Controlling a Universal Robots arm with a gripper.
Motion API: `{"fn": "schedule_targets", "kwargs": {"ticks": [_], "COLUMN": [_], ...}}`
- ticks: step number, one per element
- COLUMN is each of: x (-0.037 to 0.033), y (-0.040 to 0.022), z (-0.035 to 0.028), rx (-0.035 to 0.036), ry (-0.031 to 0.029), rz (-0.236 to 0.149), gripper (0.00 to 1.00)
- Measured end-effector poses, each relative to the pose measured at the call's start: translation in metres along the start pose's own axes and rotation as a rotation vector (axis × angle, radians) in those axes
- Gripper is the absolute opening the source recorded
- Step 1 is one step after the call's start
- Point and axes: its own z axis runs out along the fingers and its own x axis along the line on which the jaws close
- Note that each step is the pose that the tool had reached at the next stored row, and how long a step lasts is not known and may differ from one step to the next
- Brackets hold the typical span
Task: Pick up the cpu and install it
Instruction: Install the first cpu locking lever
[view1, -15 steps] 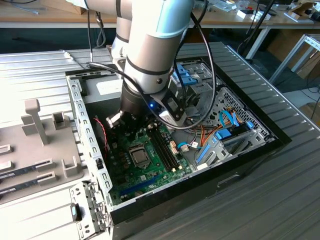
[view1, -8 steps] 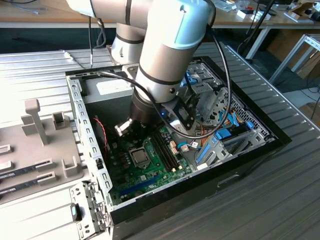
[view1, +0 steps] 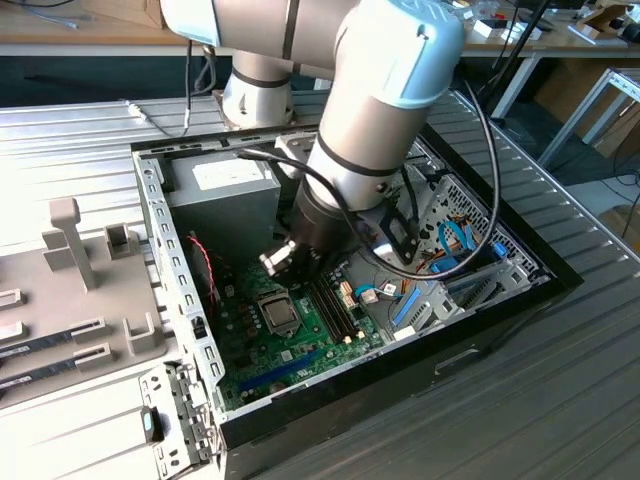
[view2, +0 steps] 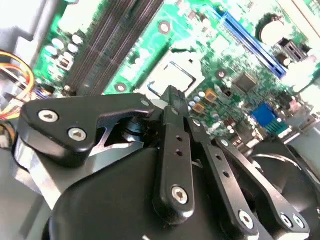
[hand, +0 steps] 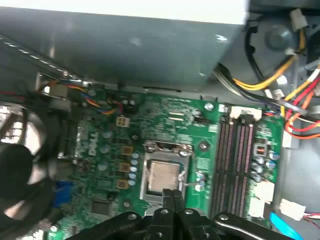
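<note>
The black linkage of the gripper (view2: 172, 95) fills the foreground in the second wrist view, its two slim fingers (view2: 176, 145) pressed together with nothing between them. In the first wrist view the closed fingertips of the gripper (hand: 171, 194) hang just above the near edge of the CPU socket frame (hand: 166, 176), close to it but apart.

Directly beyond the fingertips lies the cpu (hand: 164, 175), a flat square with a pale metal top, seated inside the silver frame on the green motherboard (hand: 165, 120). The second wrist view shows the same chip (view2: 172, 80) just past the fingertips, set flat in its socket. In the exterior view the gripper (view1: 283, 262) hovers slightly above the cpu (view1: 279, 313), which sits in the socket on the motherboard (view1: 300, 345).

To one side of the fingers run the dark RAM slots (hand: 237, 165), lying parallel; to the other side a black case fan (hand: 20, 165) sits at the board's edge. A blue expansion slot (view2: 250, 37) crosses the board farther from the fingers in the second wrist view.

Farther still, beyond the board, stands the grey power supply (view1: 225, 195), with yellow, red and orange cables (hand: 280, 75) bundled near it. The whole sits within an open computer case (view1: 160, 260) on a ribbed metal table (view1: 530, 400), with the robot arm (view1: 380, 110) reaching down into it.
</note>
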Motion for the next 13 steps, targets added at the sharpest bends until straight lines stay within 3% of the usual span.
{"fn": "schedule_targets", "kwargs": {"ticks": [3, 8, 13], "x": [-0.0093, -0.0114, -0.0125], "y": [-0.0012, 0.0006, 0.0076], "z": [-0.0006, -0.0006, 0.0001], "rx": [-0.0006, -0.0006, -0.0007], "ry": [0.0030, 0.0035, 0.0035], "rz": [0.000, 0.000, 0.001], "gripper": [0.10, 0.10, 0.10]}}
